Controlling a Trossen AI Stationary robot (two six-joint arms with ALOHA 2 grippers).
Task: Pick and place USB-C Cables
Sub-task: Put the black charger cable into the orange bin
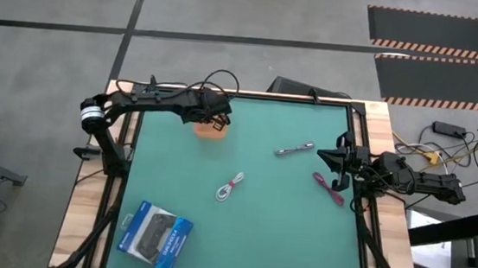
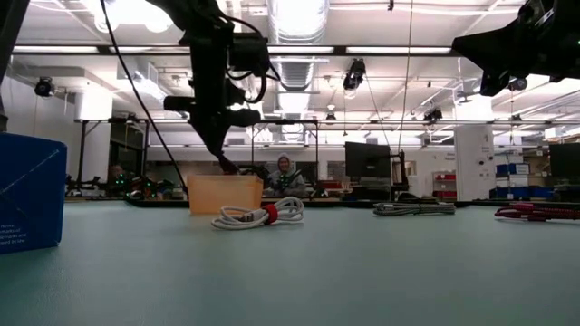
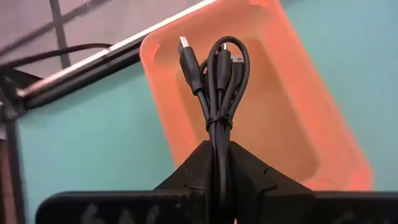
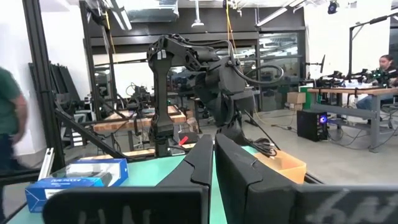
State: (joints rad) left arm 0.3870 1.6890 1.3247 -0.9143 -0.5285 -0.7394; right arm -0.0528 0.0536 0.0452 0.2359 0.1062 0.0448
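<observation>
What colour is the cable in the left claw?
Black cable, held over the orange bin; clearest in the left wrist view.

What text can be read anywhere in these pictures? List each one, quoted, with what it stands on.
None can be quoted.
Blue-and-black box: white print on its blue side in the low view and on its edge in the right wrist view, too small and blurred to read.
Orange bin, black cable held over it in the left tool, white cable, silver-grey cable, magenta cable: no lettering visible.
</observation>
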